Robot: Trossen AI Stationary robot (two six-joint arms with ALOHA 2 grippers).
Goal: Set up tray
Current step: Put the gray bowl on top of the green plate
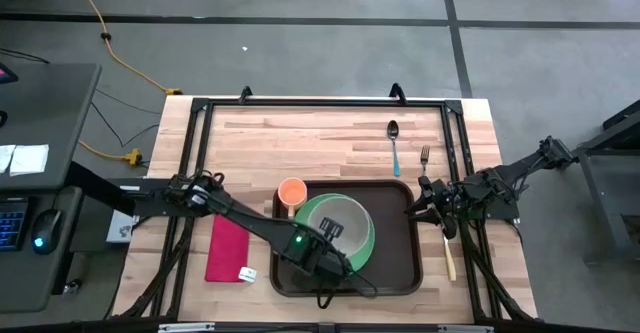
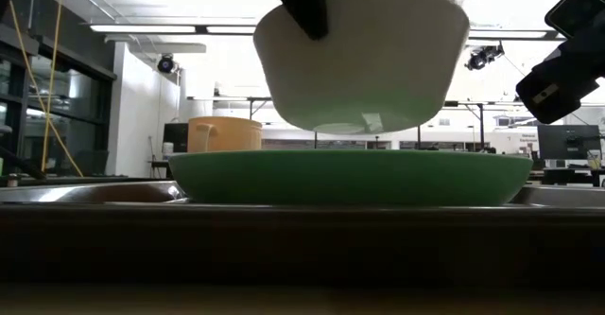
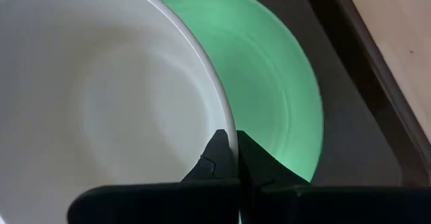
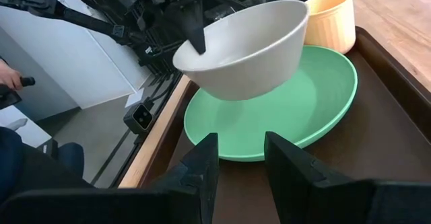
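Note:
A white bowl (image 2: 364, 60) hangs just above a round green plate (image 2: 350, 178), with my left gripper (image 3: 236, 158) shut on it. The plate lies flat in the dark brown tray (image 1: 400, 263) at the table's near middle. In the right wrist view the bowl (image 4: 249, 49) hangs slightly tilted over the plate (image 4: 296, 109). An orange cup (image 1: 291, 193) stands at the tray's far left corner. My right gripper (image 4: 240, 160) waits open at the tray's right edge (image 1: 415, 205), with nothing between its fingers. My left gripper pinches the bowl's rim (image 3: 229, 120) on the bowl's near-left side, with one finger (image 3: 215, 160) inside the bowl and the other outside. The fingers come from above, slanting down. The bowl hangs clear of the green plate, mouth up and a little tilted.
A spoon (image 1: 394, 143) and a fork (image 1: 424, 158) lie on the wood beyond the tray's far right corner. A pale-handled knife (image 1: 449, 258) lies right of the tray, and a red napkin (image 1: 228, 248) left of it. A person's hand (image 4: 10, 83) shows beyond the table.

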